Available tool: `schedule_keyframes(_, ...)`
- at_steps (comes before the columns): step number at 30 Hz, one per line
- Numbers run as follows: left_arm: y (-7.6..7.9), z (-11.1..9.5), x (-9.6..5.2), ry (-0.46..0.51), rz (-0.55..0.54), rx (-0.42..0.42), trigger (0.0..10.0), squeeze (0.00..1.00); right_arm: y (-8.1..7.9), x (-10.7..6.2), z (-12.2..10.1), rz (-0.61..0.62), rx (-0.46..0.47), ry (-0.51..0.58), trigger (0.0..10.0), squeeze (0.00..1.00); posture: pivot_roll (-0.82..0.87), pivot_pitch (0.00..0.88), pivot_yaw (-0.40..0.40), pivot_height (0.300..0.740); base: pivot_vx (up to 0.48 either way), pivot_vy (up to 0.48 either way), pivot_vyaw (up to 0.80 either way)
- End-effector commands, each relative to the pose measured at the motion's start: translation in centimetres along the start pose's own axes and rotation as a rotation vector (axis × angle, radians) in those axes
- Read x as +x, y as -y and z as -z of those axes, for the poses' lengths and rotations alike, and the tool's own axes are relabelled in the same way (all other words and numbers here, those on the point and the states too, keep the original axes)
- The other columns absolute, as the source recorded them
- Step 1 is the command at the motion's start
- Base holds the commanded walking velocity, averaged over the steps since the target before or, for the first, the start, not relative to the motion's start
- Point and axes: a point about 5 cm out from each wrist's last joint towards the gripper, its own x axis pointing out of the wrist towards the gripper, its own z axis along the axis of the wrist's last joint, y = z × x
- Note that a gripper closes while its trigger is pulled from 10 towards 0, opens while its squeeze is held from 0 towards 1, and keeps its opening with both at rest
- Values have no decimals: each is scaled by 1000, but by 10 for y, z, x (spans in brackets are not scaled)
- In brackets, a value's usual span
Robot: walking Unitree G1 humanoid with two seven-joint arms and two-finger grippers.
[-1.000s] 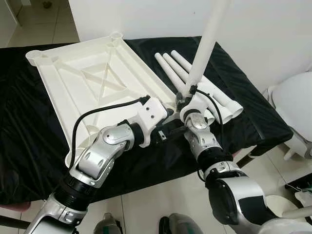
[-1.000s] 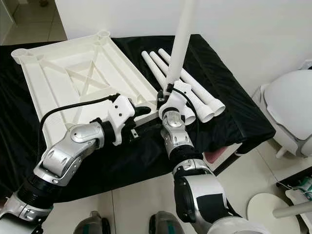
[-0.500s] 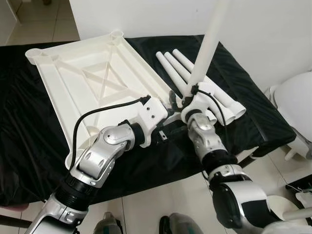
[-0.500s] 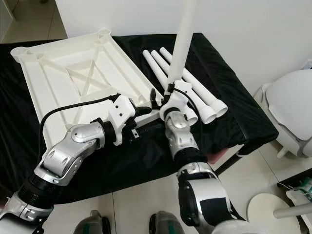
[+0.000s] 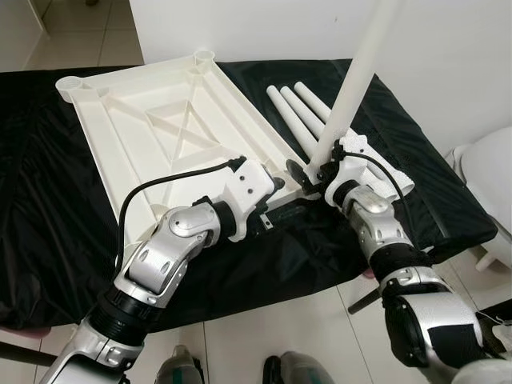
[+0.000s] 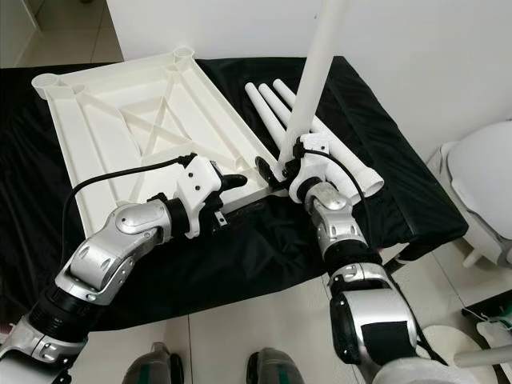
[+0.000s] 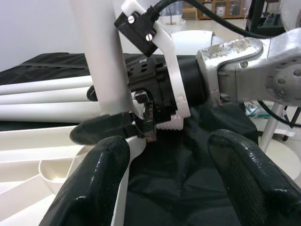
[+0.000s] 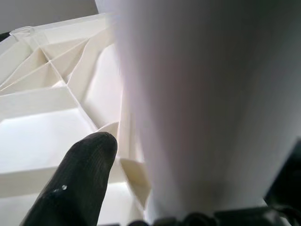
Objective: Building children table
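Silver-jointed arms with black cuffs, white wrist housings, looping black cables; black textured fingers (image 7: 244, 174) tip each end effector.

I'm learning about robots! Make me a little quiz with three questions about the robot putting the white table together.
1. True or false: the white tabletop lies upside down on the black cloth.
2. Which gripper holds the upright leg? A) left gripper B) right gripper C) neither
3. Fill in: ___ more legs lie side by side on the cloth beside the tabletop.

Key
1. True: its ribs and corner sockets face up.
2. B: the right gripper is shut on the leg near the tabletop's near corner; the left gripper sits open beside it.
3. Three.
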Motion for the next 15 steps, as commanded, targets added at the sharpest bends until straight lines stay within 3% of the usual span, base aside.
schedule_keyframes(1,-1,0,-1,-13,0,10,10000,0,3,-1,-1,-24,-30,-7,10000,0,-28,0,-25,740,0,0,0)
schedule_keyframes(7,-1,0,-1,-13,-1,11,10000,0,8,0,-5,-35,-60,-9,10000,0,-26,0,-25,740,0,0,0)
schedule_keyframes(8,-1,0,-1,-13,-1,11,10000,0,9,0,-5,-40,-62,-11,3686,0,-25,0,-25,740,0,0,0)
schedule_keyframes(10,-1,0,-1,-13,-1,11,10000,0,10,0,-5,-44,-61,-12,3686,0,-25,0,-25,740,0,0,0)
schedule_keyframes(11,-1,0,-1,-13,-1,12,10000,0,10,0,-5,-50,-63,-15,0,0,-25,0,-25,740,0,0,0)
schedule_keyframes(15,-1,-1,-1,-12,0,12,10000,0,11,-2,0,-62,-54,-36,0,0,-26,0,-25,740,0,0,0)
